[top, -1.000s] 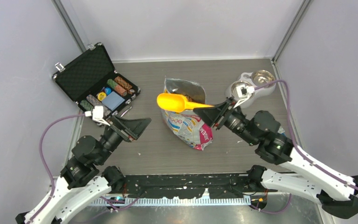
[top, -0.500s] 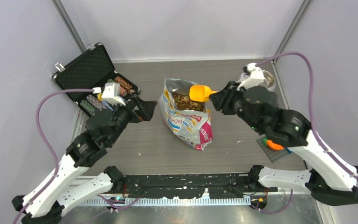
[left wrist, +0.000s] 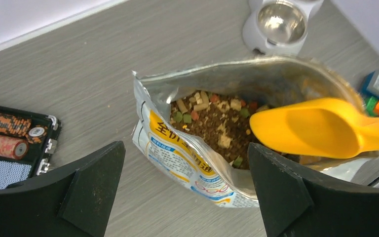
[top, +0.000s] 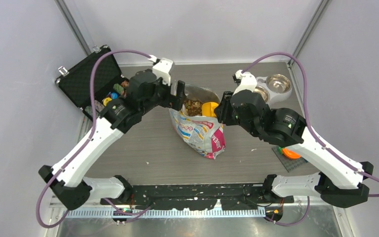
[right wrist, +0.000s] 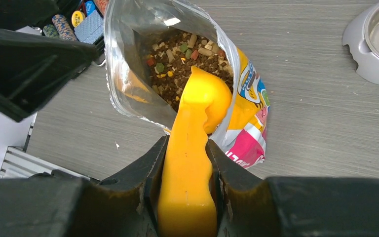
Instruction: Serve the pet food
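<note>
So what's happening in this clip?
The right hand grips a yellow scoop by its handle, its bowl inside the open foil bag, at the kibble and empty. The left hand hovers open over the bag's mouth, gripping nothing. The steel feeding bowls at the far right look empty, so no food is served yet.

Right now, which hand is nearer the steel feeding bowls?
Right. The right hand, shut on the yellow scoop, is at the bag's edge facing the steel bowls; the open left hand hovers at the bag's opposite side, by the chip case.
</note>
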